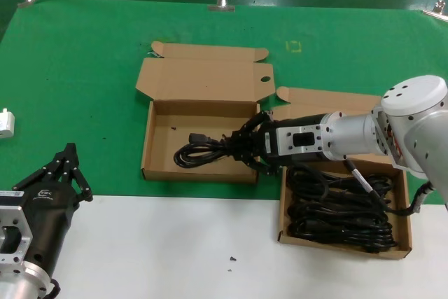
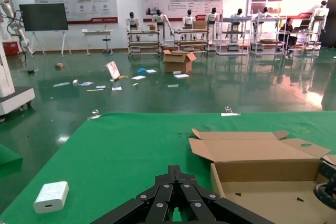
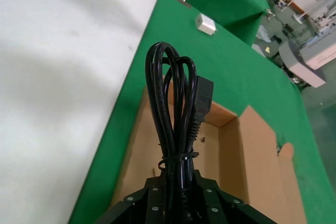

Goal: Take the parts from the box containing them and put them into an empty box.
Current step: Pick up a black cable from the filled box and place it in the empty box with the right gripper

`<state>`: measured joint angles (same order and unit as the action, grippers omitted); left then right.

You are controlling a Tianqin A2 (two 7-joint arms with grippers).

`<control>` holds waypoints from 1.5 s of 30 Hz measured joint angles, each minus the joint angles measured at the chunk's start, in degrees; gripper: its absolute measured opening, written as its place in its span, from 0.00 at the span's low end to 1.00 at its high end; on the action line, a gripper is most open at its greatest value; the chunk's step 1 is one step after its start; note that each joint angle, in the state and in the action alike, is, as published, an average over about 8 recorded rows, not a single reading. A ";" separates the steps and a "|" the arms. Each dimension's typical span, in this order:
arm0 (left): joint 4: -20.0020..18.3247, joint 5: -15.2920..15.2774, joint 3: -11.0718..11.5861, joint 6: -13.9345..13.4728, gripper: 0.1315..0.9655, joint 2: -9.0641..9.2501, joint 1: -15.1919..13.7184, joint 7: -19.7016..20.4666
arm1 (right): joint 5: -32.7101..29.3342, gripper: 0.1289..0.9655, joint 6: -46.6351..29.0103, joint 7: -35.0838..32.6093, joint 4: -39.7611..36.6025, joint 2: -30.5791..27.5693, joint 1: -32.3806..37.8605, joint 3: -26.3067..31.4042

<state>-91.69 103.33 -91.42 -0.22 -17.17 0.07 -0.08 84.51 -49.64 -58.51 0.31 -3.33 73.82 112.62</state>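
Left gripper [image 1: 70, 166]: parked at the near table edge, fingers drawn together on nothing. Right gripper [image 1: 241, 148]: clenched on one cable [image 1: 199, 152], which it holds over the speckled empty box [image 1: 157, 167]. Remaining cables [image 1: 336, 208]: piled in the full box [image 1: 404, 239] on the right. Step in hand, by judgement: placing. Lower the bundle lengthwise until it lies flat on the floor, clear of the walls, then let go.
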 joint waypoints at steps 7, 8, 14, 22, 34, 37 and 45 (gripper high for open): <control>0.00 0.00 0.00 0.00 0.01 0.00 0.00 0.00 | -0.90 0.11 -0.40 1.19 0.00 0.01 -0.36 0.89; 0.00 0.00 0.00 0.00 0.01 0.00 0.00 0.00 | -0.96 0.11 -0.34 1.29 0.00 0.00 -0.39 0.94; 0.00 0.00 0.00 0.00 0.01 0.00 0.00 0.00 | -0.97 0.11 0.38 1.89 -0.02 -0.05 -0.38 0.94; 0.00 0.00 0.00 0.00 0.01 0.00 0.00 0.00 | 0.09 0.11 1.01 2.48 -0.01 0.47 -0.35 -0.14; 0.00 0.00 0.00 0.00 0.01 0.00 0.00 0.00 | 1.21 0.11 0.89 3.16 0.00 2.33 -0.69 -1.27; 0.00 0.00 0.00 0.00 0.01 0.00 0.00 0.00 | 1.36 0.11 1.07 3.38 0.04 2.72 -0.78 -1.28; 0.00 0.00 0.00 0.00 0.01 0.00 0.00 0.00 | 2.23 0.11 2.49 3.99 0.37 3.25 -1.10 -0.38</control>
<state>-91.69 103.33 -91.42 -0.22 -17.17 0.07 -0.08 86.74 -47.15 -54.52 0.68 -0.07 72.72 112.24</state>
